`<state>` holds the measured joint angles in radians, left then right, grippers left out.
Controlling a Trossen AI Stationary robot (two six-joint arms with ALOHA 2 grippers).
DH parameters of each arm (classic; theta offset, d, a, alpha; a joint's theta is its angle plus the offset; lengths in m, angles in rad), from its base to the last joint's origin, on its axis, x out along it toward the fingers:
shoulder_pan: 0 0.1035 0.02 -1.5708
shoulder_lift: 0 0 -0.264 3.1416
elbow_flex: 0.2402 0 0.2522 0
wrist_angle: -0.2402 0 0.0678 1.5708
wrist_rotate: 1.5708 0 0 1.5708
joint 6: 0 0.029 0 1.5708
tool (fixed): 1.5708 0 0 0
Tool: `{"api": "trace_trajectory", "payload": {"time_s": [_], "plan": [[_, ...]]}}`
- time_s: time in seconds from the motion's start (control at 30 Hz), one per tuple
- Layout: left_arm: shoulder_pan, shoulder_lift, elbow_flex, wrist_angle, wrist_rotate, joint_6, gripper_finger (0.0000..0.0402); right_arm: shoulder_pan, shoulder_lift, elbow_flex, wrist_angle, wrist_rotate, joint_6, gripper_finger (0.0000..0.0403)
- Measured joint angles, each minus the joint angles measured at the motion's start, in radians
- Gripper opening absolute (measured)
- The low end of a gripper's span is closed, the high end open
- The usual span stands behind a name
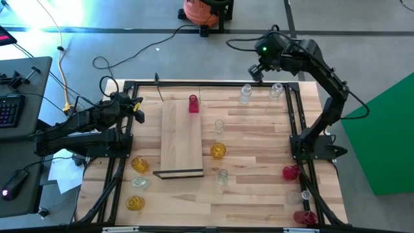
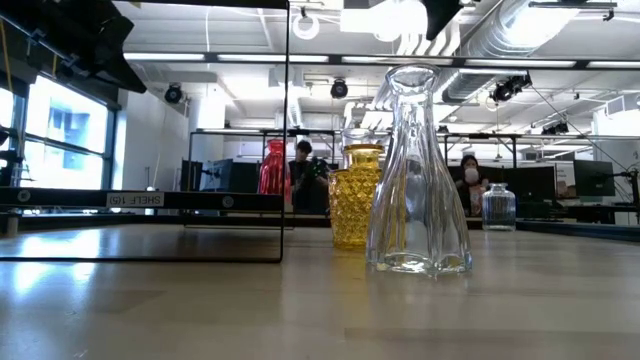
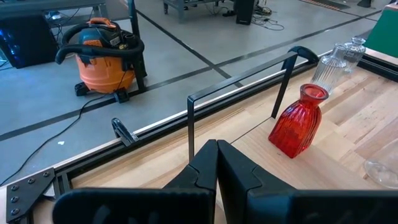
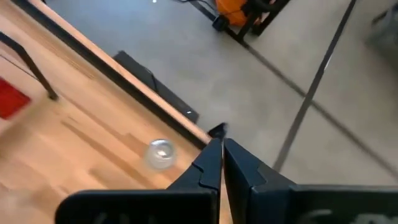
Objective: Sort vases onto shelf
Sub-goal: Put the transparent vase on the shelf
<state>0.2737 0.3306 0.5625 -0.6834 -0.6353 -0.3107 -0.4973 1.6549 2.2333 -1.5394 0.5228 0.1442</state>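
Note:
The shelf [image 1: 181, 139] is a light-wood board with a dark strip at its near end. One red vase [image 1: 193, 103] [image 3: 297, 121] stands upright on the shelf's far end. Clear vases [image 1: 246, 94] [image 1: 277, 90], an amber vase [image 1: 218, 151] [image 2: 357, 195] and a tall clear vase [image 1: 222, 176] [image 2: 415, 175] stand on the tabletop to the shelf's right. My left gripper [image 1: 137, 110] [image 3: 216, 155] is shut and empty beside the table's left edge. My right gripper [image 1: 257, 72] [image 4: 221, 146] is shut and empty, raised over the table's far edge, above a clear vase [image 4: 160, 152].
Two amber vases [image 1: 140, 164] [image 1: 134, 203] and a clear one [image 1: 139, 184] stand at the near left. Red vases [image 1: 290, 172] [image 1: 304, 217] stand at the near right. A black frame [image 1: 207, 84] rims the table. An orange vacuum [image 3: 102, 53] stands on the floor beyond.

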Motion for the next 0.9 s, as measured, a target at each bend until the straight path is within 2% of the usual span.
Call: {"api": "trace_trajectory", "payload": {"time_s": [0.23,0.4,0.5,0.67,0.77,0.9], "plan": [[0.0,0.0,0.0,0.0,0.0,0.0,0.0001,-0.117,-0.078,0.0,0.052,-0.067,-0.217,0.0],[0.0,0.0,0.0,0.0,0.0,0.0,0.0001,-0.226,-0.145,0.0,0.085,-0.2,-0.283,0.0],[0.0,0.0,0.0,0.0,0.0,0.0,0.0001,-0.263,-0.168,-0.008,0.051,-0.237,-0.306,0.0],[0.0,0.0,0.0,0.0,0.0,0.0,0.0001,-0.27,-0.183,-0.059,0.008,-0.265,-0.33,0.0],[0.0,0.0,0.0,0.0,0.0,0.0,0.0001,-0.254,-0.189,-0.122,0.015,-0.315,-0.327,0.0],[0.0,0.0,0.0,0.0,0.0,0.0,0.0001,-0.208,-0.205,-0.239,0.073,-0.322,-0.314,0.0]]}}
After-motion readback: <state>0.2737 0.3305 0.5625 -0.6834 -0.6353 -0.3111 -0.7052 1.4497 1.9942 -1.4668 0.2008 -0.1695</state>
